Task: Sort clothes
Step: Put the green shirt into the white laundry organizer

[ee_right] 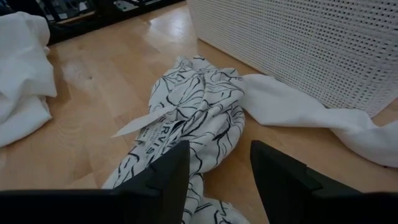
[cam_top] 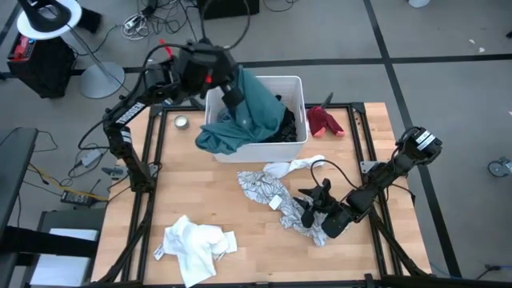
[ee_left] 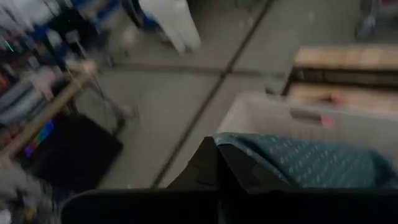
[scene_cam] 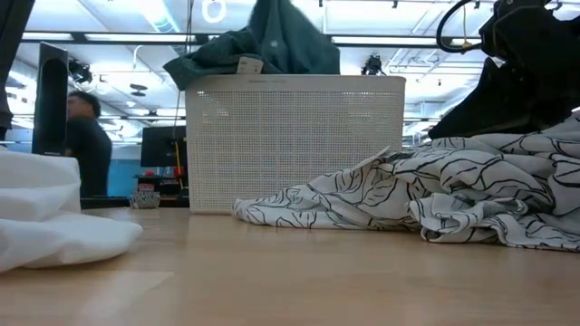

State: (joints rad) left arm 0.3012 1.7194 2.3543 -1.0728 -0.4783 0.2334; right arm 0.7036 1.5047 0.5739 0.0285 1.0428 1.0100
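Lifting teal garment (cam_top: 244,112) partly clear of bin (cam_top: 298,86), left gripper (cam_top: 230,94) pinching it; right gripper (ee_right: 214,168) wide over leaf-print cloth (ee_right: 193,115): bite deep.

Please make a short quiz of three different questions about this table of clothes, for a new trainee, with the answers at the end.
1. True or false: the teal garment lies flat on the wooden table.
2. Which garment lies under the right gripper? A) red B) leaf-print C) plain white
3. Fill in: the red garment lies ___ the white bin.

Key
1. False; the left gripper holds it up and it drapes over the bin's rim.
2. B, the leaf-print garment; the jaws stand open.
3. Beside, on the table.
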